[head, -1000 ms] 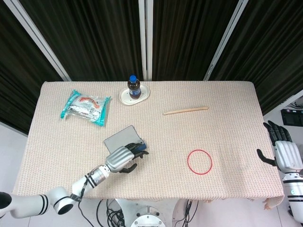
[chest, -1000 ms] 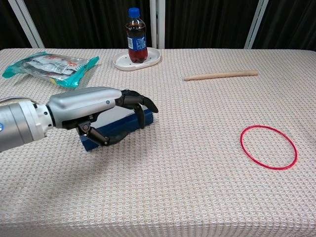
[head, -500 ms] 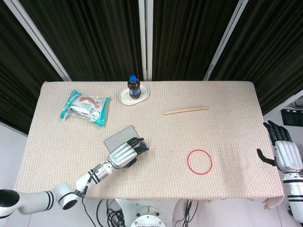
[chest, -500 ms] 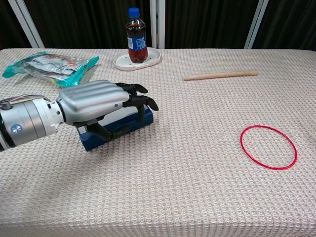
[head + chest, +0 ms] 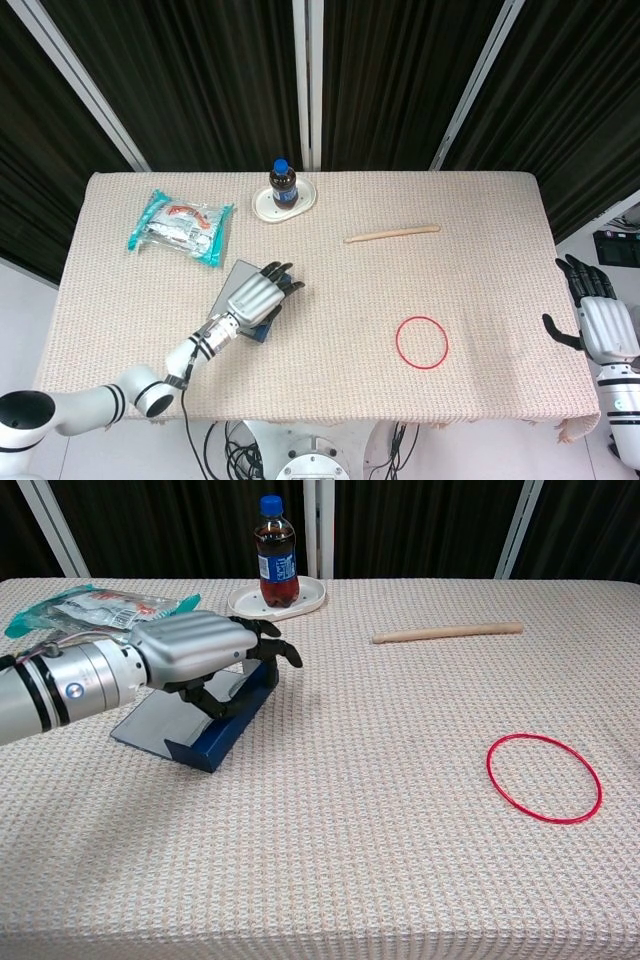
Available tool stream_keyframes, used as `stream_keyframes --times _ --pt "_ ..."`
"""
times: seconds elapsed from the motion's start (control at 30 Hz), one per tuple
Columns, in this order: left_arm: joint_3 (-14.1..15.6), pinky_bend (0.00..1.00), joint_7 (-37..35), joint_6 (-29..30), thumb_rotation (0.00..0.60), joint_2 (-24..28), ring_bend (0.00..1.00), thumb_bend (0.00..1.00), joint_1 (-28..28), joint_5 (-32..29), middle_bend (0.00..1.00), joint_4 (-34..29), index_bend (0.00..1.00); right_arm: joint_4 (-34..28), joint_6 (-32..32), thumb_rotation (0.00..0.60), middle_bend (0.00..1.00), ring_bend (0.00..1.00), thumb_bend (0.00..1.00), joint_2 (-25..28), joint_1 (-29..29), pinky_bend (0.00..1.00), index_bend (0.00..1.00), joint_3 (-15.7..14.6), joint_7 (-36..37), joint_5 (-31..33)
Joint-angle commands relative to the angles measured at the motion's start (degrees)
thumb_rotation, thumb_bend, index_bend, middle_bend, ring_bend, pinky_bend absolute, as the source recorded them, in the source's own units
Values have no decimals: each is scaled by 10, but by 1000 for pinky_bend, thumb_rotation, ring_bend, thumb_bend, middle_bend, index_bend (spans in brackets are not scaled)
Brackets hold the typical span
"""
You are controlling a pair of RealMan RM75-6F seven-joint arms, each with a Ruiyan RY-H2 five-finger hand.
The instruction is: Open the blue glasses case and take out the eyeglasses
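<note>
Your left hand sits left of centre in the chest view, fingers curled over the case — thumb at its blue side, gripping it. Your right hand hangs at the head view's right edge, off the table, fingers spread — holding nothing.

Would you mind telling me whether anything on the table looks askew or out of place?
Only the blue glasses case stands out: it lies skewed to the table edges, under the left hand. The cola bottle stands upright in its white dish; nothing is spilled.
</note>
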Motion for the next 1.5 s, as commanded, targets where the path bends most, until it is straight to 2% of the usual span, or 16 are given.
stream_keyframes --times 0.03,0.47,0.67,0.77,0.87,1.0,1.2,1.5 --pt "-15 109 8 -16 600 5 8 529 2 -38 335 7 161 2 0 600 0 0 299 0 1 0 0 1 2 0" --pt "-34 110 56 -40 600 26 10 526 12 -138 351 3 143 5 16 600 0 0 299 -8 -1 0 0 1 -5 -9" --pt "-40 112 46 29 600 58 10 526 31 -113 308 -70 140 9 13 600 0 0 299 -10 0 0 0 2 -3 -7" --pt "-29 112 68 44 600 92 9 525 45 -111 340 -135 128 9 15 600 0 0 299 -9 -1 0 0 2 0 -8" --pt "-11 112 109 38 600 131 9 525 60 -137 355 -206 106 8 16 600 0 0 299 -8 -2 0 0 2 3 -8" --pt "10 113 157 48 600 155 9 523 78 -170 358 -256 97 7 19 600 0 0 299 -8 -3 0 0 1 4 -12" --pt "36 113 159 54 600 148 10 523 97 -180 363 -265 85 6 21 600 0 0 299 -8 -2 0 0 0 1 -15" --pt "49 110 116 55 600 116 9 527 100 -129 358 -257 82 6 19 600 0 0 299 -9 -1 0 0 0 -2 -14"
